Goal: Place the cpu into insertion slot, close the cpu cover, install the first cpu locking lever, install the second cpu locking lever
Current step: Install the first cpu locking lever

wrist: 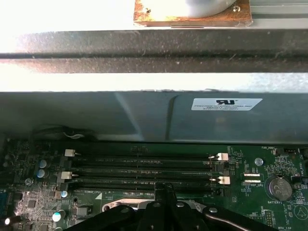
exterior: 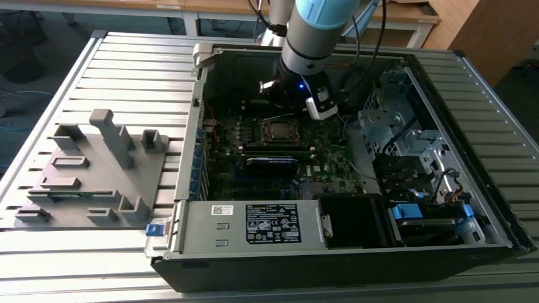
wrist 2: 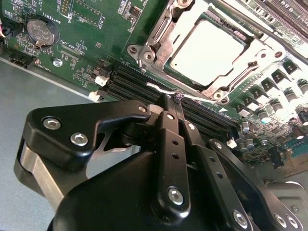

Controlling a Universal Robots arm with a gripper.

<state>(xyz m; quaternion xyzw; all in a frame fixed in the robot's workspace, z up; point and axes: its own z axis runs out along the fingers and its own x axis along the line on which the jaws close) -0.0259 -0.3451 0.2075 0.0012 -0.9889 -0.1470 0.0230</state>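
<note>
A ribbed grey metal tabletop [exterior: 126,69] spans the scene. Beyond its far edge stand light wooden desks on white legs [exterior: 227,6], over a dull grey-blue floor [exterior: 59,28]. A brown wooden cabinet [exterior: 484,31] stands at the exterior view's far right.

Computer case [exterior: 337,252] on the bench [exterior: 126,63], fixture tray [exterior: 93,170] at the exterior view's left, cpu [wrist 2: 207,48] in insertion slot [wrist 2: 153,48] inside

Robotics lab or workshop: slatted metal desk [exterior: 126,69], opened computer case [exterior: 337,268], grey fixture plate [exterior: 93,177], wooden benches [exterior: 227,7].
</note>
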